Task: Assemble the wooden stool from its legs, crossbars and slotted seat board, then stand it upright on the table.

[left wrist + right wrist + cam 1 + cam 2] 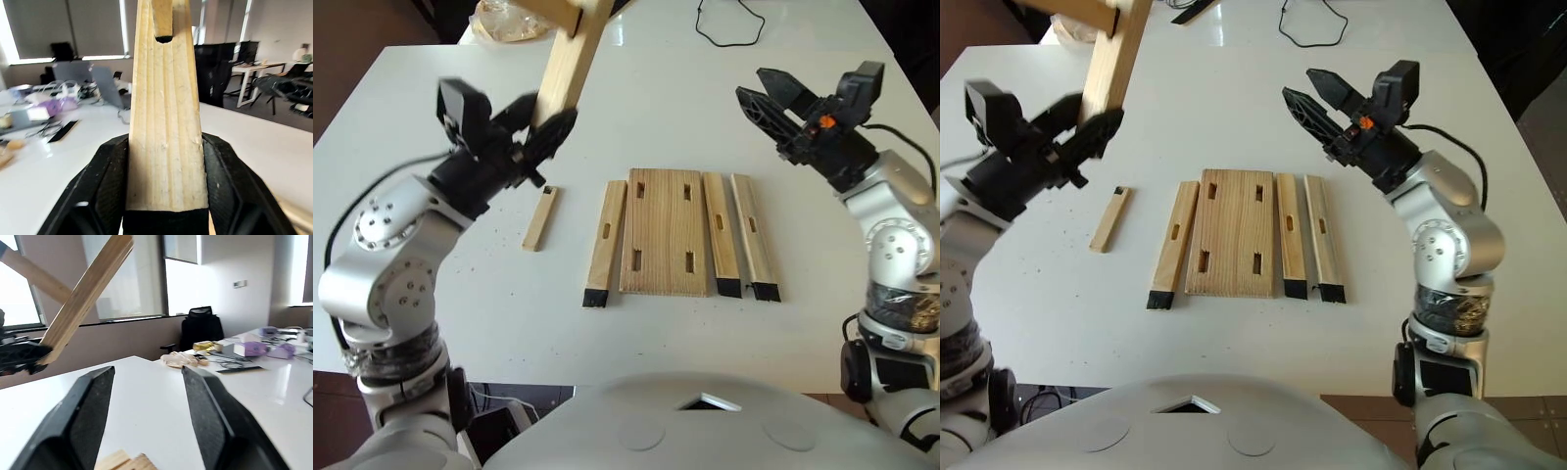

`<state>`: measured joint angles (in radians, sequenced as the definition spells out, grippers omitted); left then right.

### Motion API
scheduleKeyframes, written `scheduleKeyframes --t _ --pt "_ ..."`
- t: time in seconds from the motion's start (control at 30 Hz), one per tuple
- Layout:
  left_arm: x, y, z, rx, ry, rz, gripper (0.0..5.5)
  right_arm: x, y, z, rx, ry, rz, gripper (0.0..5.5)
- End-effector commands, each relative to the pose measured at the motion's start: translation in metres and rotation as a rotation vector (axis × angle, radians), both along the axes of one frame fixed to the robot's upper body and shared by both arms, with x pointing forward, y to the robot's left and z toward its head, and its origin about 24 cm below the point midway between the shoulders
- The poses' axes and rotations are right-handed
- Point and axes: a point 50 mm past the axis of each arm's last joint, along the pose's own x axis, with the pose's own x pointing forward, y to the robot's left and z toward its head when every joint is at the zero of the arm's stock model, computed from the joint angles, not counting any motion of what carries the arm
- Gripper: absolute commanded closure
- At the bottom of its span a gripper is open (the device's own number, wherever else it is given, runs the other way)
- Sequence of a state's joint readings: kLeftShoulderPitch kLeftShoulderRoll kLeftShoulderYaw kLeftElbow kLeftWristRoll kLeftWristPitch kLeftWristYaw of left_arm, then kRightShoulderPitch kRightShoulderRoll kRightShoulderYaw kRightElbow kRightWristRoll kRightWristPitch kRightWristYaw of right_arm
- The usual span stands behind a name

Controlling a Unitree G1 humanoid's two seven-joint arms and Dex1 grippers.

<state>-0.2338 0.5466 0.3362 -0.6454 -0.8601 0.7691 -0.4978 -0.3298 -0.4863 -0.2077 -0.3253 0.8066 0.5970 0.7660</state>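
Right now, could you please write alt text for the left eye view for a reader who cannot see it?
The left gripper holds a wooden leg raised above the white table; the seat board lies flat at centre, the right gripper open.

Left arm (382, 279) and right arm (899, 220) were silver-grey, round screwed joints, black cables; black wedge-fingered left gripper (546, 117), right gripper (754, 84) orange-marked.
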Motion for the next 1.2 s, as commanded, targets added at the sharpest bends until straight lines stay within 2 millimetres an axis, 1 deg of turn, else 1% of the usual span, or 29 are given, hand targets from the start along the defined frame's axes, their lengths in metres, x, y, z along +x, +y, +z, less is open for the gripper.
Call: scheduleKeyframes --t 0.03,0.1,0.23,0.4,0.43,0.53,0.67,0.87,0.9,0.97,1.2 --pt "-0.007 -0.016 0.020 -0.033 -0.053 -0.223 3.47 -0.008 0.000 0.023 0.003 0.013 0.250 2.50" --pt "-0.012 -0.022 0.022 -0.026 -0.051 -0.305 3.47 -0.008 0.002 0.027 0.002 0.034 0.318 2.48" --pt "-0.022 -0.033 0.020 -0.027 -0.014 -0.445 3.47 -0.006 0.011 0.040 0.004 0.034 0.430 2.48" --pt "-0.027 -0.038 0.016 -0.015 0.044 -0.568 3.47 -0.010 0.020 0.056 0.016 0.024 0.558 1.77" --pt "-0.027 -0.039 0.016 -0.011 0.052 -0.586 3.47 -0.011 0.021 0.058 0.019 0.020 0.583 1.75" --pt "-0.025 -0.038 0.014 0.006 0.069 -0.610 3.47 -0.016 0.023 0.063 0.020 0.011 0.647 1.73" --pt "-0.026 -0.037 0.009 0.023 0.089 -0.626 3.47 -0.017 0.026 0.066 0.009 0.000 0.679 1.73" --pt "-0.026 -0.036 0.004 0.043 0.107 -0.629 3.47 -0.021 0.030 0.065 -0.041 -0.008 0.718 1.73" --pt "-0.026 -0.036 0.004 0.045 0.108 -0.628 3.47 -0.022 0.030 0.065 -0.047 -0.006 0.722 1.91" --pt "-0.026 -0.036 0.002 0.055 0.114 -0.626 3.47 -0.022 0.029 0.065 -0.052 -0.004 0.737 2.03" --pt "-0.027 -0.037 -0.003 0.077 0.126 -0.623 3.47 -0.025 0.029 0.060 -0.108 -0.005 0.752 3.08"
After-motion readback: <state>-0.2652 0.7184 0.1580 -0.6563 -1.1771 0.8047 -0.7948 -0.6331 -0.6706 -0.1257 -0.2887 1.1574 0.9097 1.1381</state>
